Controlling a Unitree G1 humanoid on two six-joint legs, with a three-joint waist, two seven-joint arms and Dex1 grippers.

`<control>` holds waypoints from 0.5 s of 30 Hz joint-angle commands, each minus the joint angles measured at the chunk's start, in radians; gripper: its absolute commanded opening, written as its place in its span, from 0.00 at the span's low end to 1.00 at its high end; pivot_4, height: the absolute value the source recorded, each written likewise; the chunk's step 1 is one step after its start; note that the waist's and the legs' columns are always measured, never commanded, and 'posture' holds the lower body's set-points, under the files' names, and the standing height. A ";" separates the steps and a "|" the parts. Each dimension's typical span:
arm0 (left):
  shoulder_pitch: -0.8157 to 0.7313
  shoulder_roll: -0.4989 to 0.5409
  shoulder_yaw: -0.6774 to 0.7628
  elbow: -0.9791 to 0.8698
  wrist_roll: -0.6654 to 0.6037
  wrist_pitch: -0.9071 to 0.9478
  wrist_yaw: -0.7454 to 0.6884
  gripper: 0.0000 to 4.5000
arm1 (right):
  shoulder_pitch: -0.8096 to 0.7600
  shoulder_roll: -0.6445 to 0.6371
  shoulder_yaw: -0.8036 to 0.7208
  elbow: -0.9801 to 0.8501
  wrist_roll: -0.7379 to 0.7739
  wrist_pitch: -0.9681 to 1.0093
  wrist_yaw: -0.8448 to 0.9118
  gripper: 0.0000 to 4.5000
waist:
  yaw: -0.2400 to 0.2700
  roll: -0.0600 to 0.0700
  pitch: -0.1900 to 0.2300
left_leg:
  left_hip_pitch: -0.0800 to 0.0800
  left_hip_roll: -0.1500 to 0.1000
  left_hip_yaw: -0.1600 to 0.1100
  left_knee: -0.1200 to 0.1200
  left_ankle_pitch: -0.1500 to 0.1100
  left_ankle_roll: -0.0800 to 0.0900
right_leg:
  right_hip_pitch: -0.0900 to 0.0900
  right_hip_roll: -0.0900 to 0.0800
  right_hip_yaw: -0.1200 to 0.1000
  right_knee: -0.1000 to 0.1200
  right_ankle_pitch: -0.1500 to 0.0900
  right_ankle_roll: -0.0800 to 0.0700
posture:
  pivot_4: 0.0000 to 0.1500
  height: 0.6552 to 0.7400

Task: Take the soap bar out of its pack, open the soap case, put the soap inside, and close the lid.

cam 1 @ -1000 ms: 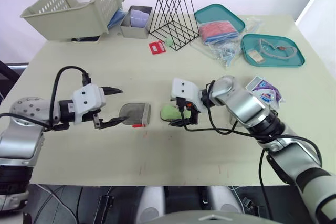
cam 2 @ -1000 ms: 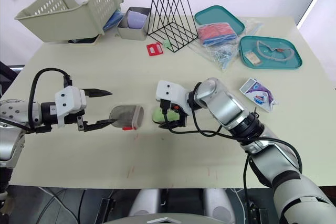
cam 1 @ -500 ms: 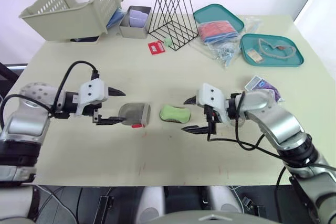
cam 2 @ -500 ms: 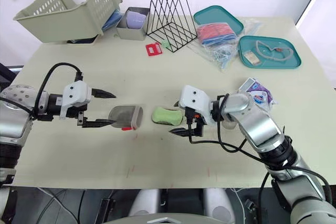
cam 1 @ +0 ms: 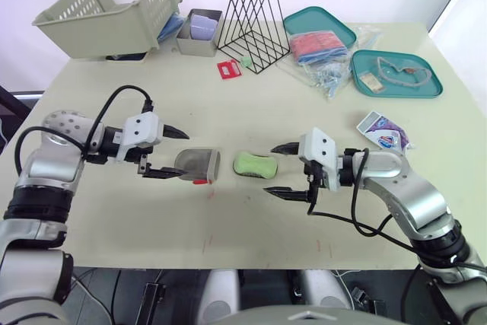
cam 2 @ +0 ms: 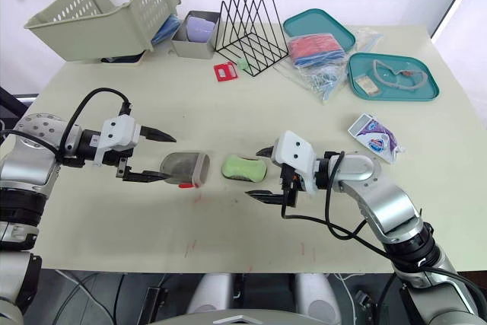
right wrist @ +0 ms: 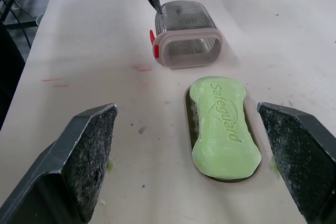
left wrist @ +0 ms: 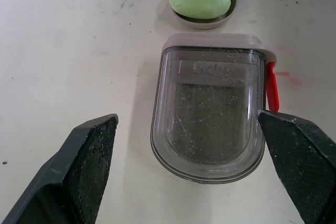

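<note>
The green soap bar (cam 1: 255, 164) lies in the shallow case base (right wrist: 187, 109) at the table's middle. Just to its left the clear grey lid (cam 1: 198, 165) with a red latch lies on its side, mouth facing the soap. My left gripper (cam 1: 181, 154) is open, its fingertips straddling the lid's closed end (left wrist: 212, 124) without touching. My right gripper (cam 1: 272, 170) is open just right of the soap (right wrist: 223, 124), apart from it. The empty purple and white soap pack (cam 1: 383, 132) lies at the right.
Along the back stand a tilted beige basket (cam 1: 106, 13), a grey bin (cam 1: 198, 32), a black wire rack (cam 1: 255, 28), a red clip (cam 1: 228, 68), two teal trays (cam 1: 333, 24) (cam 1: 432, 85) and plastic bags (cam 1: 327, 70).
My right gripper rose from the soap and drew back to the right, leaving the soap in the base. My left gripper edged closer to the lid.
</note>
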 commanded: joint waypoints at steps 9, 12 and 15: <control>-0.018 -0.004 -0.007 -0.013 -0.003 0.039 -0.042 1.00 | -0.002 -0.018 -0.001 -0.050 0.016 -0.009 -0.031 0.99 | -0.001 0.000 0.000 | -0.001 0.000 0.000 0.000 0.000 0.000 | 0.000 0.000 0.000 0.000 0.000 0.000 | 1.00 1.00; -0.021 0.008 -0.004 -0.029 -0.012 0.054 -0.055 1.00 | -0.001 -0.015 0.007 -0.053 0.017 -0.006 -0.039 0.99 | -0.003 0.000 0.000 | -0.001 0.000 -0.001 0.000 0.000 0.000 | 0.000 0.000 0.000 0.000 0.000 0.000 | 1.00 1.00; -0.016 0.013 -0.021 -0.028 0.008 0.032 -0.062 1.00 | 0.003 -0.016 0.011 -0.059 0.021 -0.002 -0.045 0.99 | -0.005 0.000 0.000 | -0.001 0.000 -0.001 0.000 0.000 0.000 | 0.000 0.000 0.000 0.000 0.000 0.000 | 1.00 1.00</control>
